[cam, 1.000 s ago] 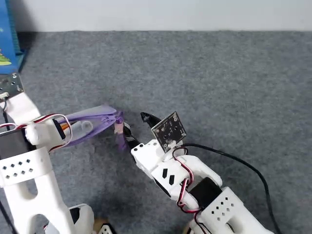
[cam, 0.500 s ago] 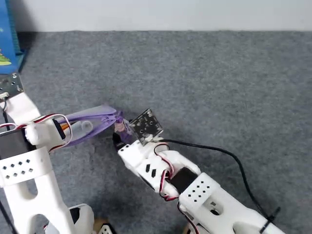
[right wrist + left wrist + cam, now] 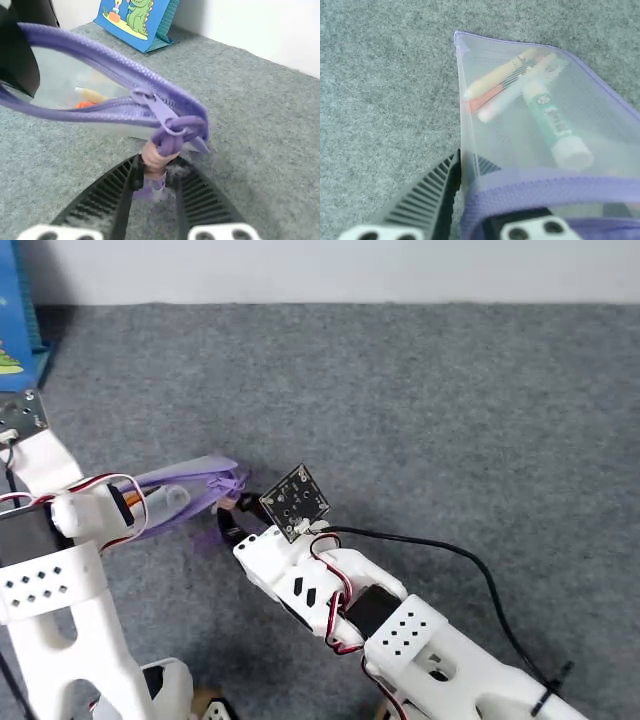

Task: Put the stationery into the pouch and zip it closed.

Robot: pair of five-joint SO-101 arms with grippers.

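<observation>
A translucent pouch (image 3: 190, 495) with purple trim is held off the grey mat at the left. In the left wrist view the pouch (image 3: 535, 115) holds a glue stick (image 3: 555, 125) and several pens (image 3: 500, 85). My left gripper (image 3: 465, 200) is shut on the pouch's rim. In the right wrist view the pouch's (image 3: 100, 70) zipper slider (image 3: 145, 95) sits near one end, and the two zipper tracks spread apart behind it. My right gripper (image 3: 152, 177) is shut on the pull tag (image 3: 152, 162) hanging from the slider. From above, the right gripper (image 3: 232, 518) is at the pouch's right tip.
A blue box with a dinosaur print (image 3: 137, 20) stands at the far left by the white wall (image 3: 320, 270). The right arm's black cable (image 3: 450, 550) trails across the grey mat (image 3: 450, 420), which is bare on the right.
The right arm has swung left to the pouch's tip and its gripper has shut on the pull tag. The left arm and pouch have barely moved.
</observation>
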